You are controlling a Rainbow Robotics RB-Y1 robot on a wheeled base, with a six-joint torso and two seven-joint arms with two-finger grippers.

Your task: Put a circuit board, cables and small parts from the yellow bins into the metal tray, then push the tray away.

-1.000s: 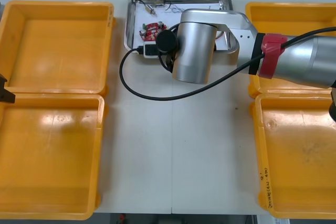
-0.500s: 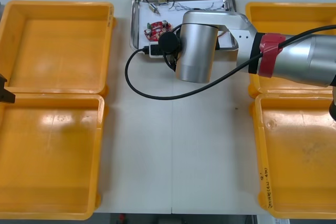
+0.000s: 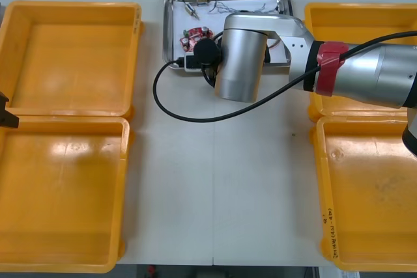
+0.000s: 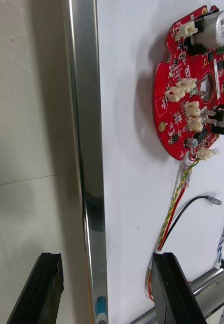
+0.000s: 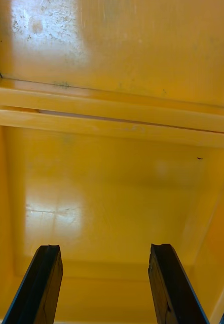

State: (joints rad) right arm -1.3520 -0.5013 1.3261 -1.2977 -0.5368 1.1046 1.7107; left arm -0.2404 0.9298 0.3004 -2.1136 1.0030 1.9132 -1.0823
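Snag risk: right fingers (image 4: 170, 286), spread astride tray (image 4: 85, 152) rim, could drag cables (image 4: 175, 207) just beside inner one; left fingers (image 5: 41, 283) spread over bin (image 5: 112, 202).

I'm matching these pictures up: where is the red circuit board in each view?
Front view: circuit board in the metal tray, near its left rim.
Right wrist view: board on the tray's white floor, beyond the right tool, which straddles the rim.
Left wrist view: left tool over a yellow bin instead.
Shared landmark: the tray's shiny rim.
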